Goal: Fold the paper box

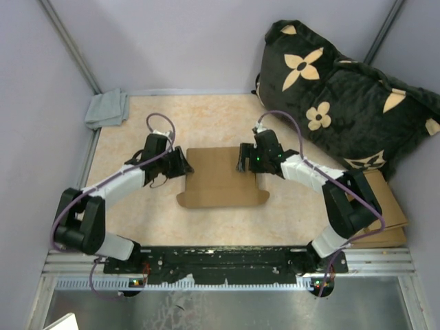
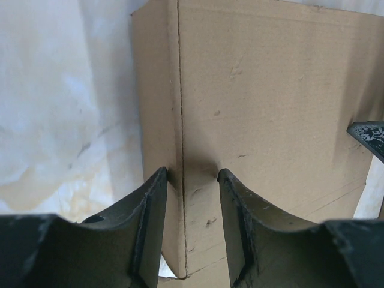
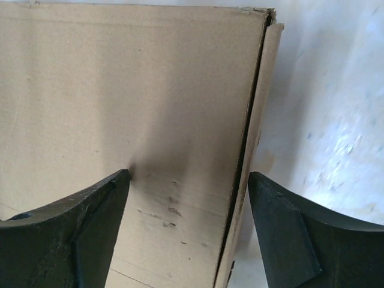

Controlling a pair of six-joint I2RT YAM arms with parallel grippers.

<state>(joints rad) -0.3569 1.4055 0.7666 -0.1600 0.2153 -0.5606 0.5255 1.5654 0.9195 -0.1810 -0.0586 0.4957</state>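
Paper box (image 1: 223,180) lies mid-surface (image 1: 206,117). Left claw (image 1: 180,163) is slightly apart over the left crease, right claw (image 1: 244,159) wide apart astride the right flap. Likely side-flap step; next, keep shifting the box.

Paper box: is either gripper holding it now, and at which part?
Right gripper is open, astride the right edge of the paper box, holding it. Left gripper straddles the crease by the left edge; a hold cannot be told.
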